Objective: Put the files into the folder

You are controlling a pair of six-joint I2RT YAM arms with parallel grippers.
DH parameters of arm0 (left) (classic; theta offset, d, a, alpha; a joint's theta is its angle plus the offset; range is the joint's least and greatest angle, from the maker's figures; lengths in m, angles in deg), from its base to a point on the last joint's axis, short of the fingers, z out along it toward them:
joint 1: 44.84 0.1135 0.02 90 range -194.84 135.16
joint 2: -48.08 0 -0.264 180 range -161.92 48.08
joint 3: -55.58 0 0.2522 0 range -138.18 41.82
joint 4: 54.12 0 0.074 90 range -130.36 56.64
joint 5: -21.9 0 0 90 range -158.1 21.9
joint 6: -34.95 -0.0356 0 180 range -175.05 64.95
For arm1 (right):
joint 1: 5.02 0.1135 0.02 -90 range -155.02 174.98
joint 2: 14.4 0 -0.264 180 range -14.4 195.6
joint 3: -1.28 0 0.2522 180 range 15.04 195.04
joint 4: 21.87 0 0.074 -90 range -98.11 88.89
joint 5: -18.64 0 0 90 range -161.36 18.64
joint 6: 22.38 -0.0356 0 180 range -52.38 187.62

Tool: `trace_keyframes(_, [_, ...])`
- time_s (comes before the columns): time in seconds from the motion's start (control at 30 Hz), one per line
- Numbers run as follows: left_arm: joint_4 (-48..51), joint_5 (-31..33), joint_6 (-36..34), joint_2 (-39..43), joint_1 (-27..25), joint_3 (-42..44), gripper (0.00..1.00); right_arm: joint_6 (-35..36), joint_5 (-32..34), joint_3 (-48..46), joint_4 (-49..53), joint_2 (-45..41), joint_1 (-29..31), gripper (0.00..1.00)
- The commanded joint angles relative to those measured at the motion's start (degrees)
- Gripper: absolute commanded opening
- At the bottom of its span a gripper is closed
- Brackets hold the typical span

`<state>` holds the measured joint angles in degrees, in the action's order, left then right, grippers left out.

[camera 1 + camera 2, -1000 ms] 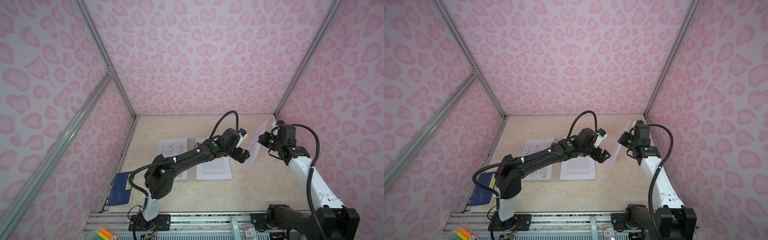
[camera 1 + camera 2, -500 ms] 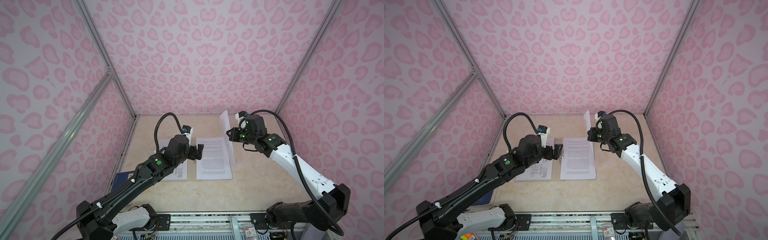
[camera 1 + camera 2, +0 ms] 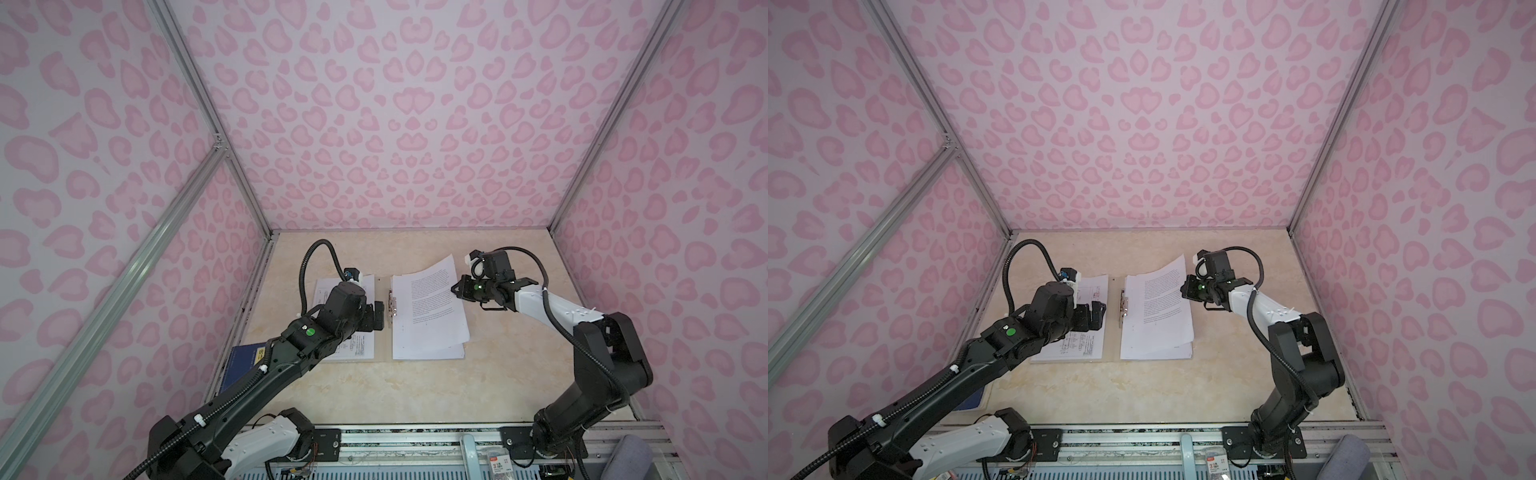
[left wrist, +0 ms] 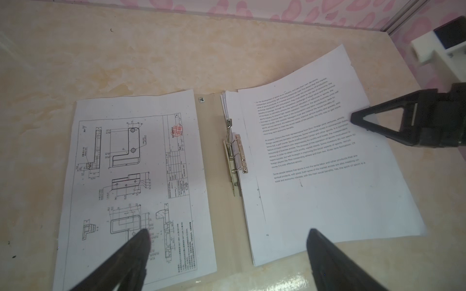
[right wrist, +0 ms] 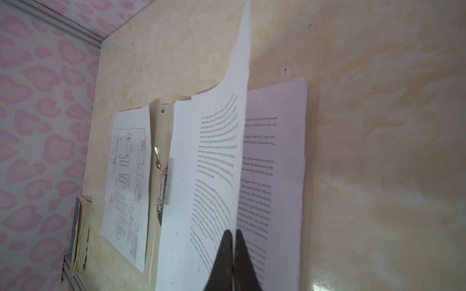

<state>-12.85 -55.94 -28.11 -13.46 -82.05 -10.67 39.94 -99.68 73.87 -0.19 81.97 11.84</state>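
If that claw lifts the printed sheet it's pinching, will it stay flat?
Probably flops: the printed sheet, pinched at one edge by the right gripper, curves. One thin leaf, so likely light; may slide over the stack beneath.

Your beige marble-patterned table (image 3: 415, 386) carries two things directly. A thin, flat grey-beige folder (image 4: 223, 221) lies open near the middle, both leaves flat on the surface. A dark blue book with a yellow label (image 3: 243, 368) sits well apart from it, at the left edge.
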Motion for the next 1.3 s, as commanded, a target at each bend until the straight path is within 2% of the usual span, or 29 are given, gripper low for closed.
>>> trace_keyframes(0.0, [0.48, 0.03, 0.13, 0.09, 0.12, -0.49, 0.98, 1.7, -2.15, -0.28, -5.63, 3.3, -0.01, 0.0])
trace_keyframes(0.23, [0.54, -0.21, 0.65, 0.39, 0.99, 1.67, 0.98, 0.61, -1.9, -0.93, -6.64, 5.1, 1.01, 0.0])
trace_keyframes(0.77, [0.0, -2.21, 0.87, -1.3, 1.79, 2.12, 0.97, -7.33, -1.19, -3.61, -12.9, 5.67, 1.97, 0.0])
trace_keyframes(1.27, [-0.04, -3.37, 1.45, -1.4, 2.15, 2.66, 0.97, -10.56, -0.34, -5.15, -15.21, 5.55, 3.38, 0.0])
